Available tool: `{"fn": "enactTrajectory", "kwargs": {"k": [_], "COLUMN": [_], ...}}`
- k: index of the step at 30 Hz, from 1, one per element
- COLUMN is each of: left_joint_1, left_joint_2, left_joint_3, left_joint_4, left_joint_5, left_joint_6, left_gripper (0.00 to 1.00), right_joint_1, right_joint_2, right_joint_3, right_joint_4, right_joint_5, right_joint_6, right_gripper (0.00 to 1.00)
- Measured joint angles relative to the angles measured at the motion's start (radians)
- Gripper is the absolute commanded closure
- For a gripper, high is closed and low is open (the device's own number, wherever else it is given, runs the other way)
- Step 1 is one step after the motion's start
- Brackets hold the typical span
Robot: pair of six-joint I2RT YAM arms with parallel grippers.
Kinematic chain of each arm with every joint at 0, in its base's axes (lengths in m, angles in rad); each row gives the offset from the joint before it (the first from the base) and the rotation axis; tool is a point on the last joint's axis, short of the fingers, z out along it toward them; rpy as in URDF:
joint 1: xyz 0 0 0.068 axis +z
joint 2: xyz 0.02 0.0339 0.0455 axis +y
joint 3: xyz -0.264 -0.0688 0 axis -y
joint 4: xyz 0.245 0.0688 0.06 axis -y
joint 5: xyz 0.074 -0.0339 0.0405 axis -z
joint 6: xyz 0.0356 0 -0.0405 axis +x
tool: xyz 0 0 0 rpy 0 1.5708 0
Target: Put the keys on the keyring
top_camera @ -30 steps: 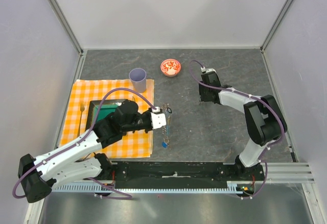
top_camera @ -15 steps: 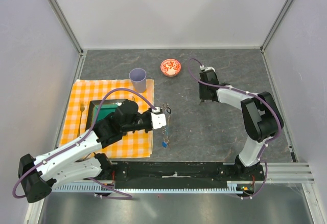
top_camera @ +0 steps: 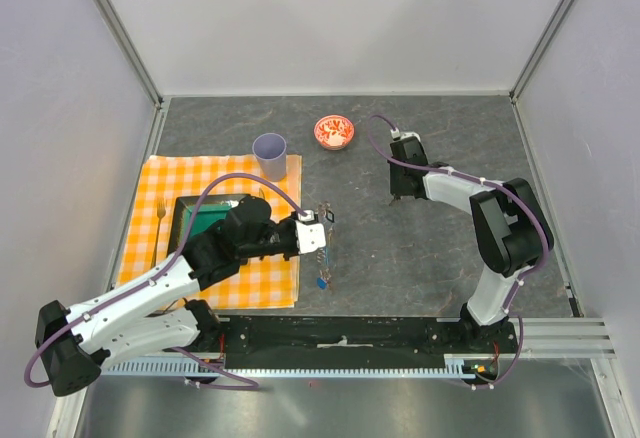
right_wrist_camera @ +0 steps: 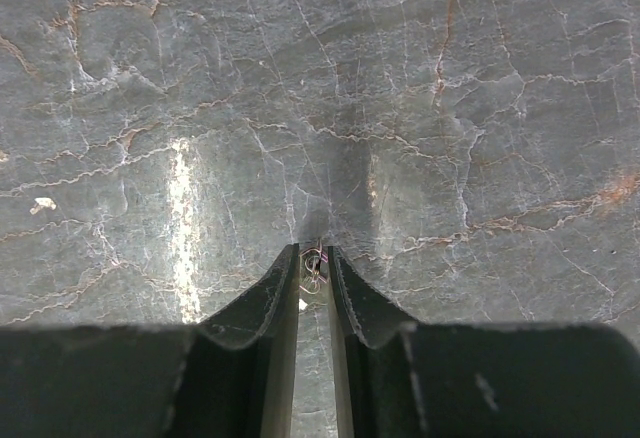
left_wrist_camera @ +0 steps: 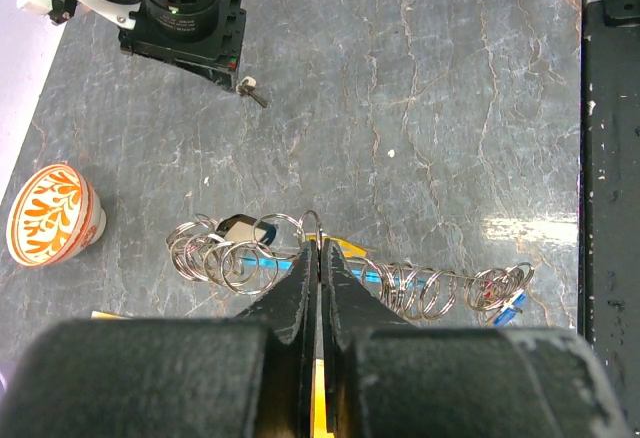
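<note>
My left gripper (top_camera: pixel 318 230) is shut on the keyring (left_wrist_camera: pixel 311 219), a thin grey wire loop. It holds the loop well above the table right of the cloth. Several small rings (left_wrist_camera: pixel 225 255) and keys hang along the wire. Black (left_wrist_camera: pixel 236 226), yellow (left_wrist_camera: pixel 352 255), red (left_wrist_camera: pixel 488 288) and blue (left_wrist_camera: pixel 510 310) tags show, and a light-blue plastic piece (left_wrist_camera: pixel 262 261). The blue tag also shows in the top view (top_camera: pixel 322 281). My right gripper (top_camera: pixel 402 196) points down at the table on the right. Its jaws are closing on a small key (right_wrist_camera: pixel 314 268) with a tiny ring, also seen from the left wrist (left_wrist_camera: pixel 252 91).
A red patterned bowl (top_camera: pixel 334 131) and a lilac cup (top_camera: pixel 269 151) stand at the back. An orange checked cloth (top_camera: pixel 160 258) on the left carries a dark tray (top_camera: pixel 190 208) and a fork (top_camera: pixel 159 220). A black rail (top_camera: pixel 340 333) runs along the near edge.
My right gripper has shifted slightly left and back and lowered onto the small key. My left gripper and the keyring have not moved.
</note>
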Motion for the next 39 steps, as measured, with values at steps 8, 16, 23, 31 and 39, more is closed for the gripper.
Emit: {"fn": "enactTrajectory", "kwargs": {"k": [8, 16, 23, 31, 39], "left_joint_1": [0.000, 0.000, 0.000, 0.000, 0.000], "left_joint_2": [0.000, 0.000, 0.000, 0.000, -0.001], "left_joint_3": [0.000, 0.000, 0.000, 0.000, 0.000], "left_joint_4": [-0.003, -0.003, -0.003, -0.003, 0.005], "left_joint_5": [0.000, 0.000, 0.000, 0.000, 0.000], "left_joint_6": [0.000, 0.000, 0.000, 0.001, 0.000], "left_gripper": [0.98, 0.98, 0.98, 0.98, 0.98], "right_joint_1": [0.000, 0.000, 0.000, 0.000, 0.018], "right_joint_2": [0.000, 0.000, -0.003, -0.146, -0.478], "right_joint_3": [0.000, 0.000, 0.000, -0.038, -0.166], "right_joint_4": [0.000, 0.000, -0.008, -0.021, 0.062], "right_joint_5": [0.000, 0.000, 0.000, -0.053, -0.236], "right_joint_6": [0.001, 0.005, 0.006, -0.046, -0.160], "right_gripper": [0.81, 0.89, 1.00, 1.00, 1.00]}}
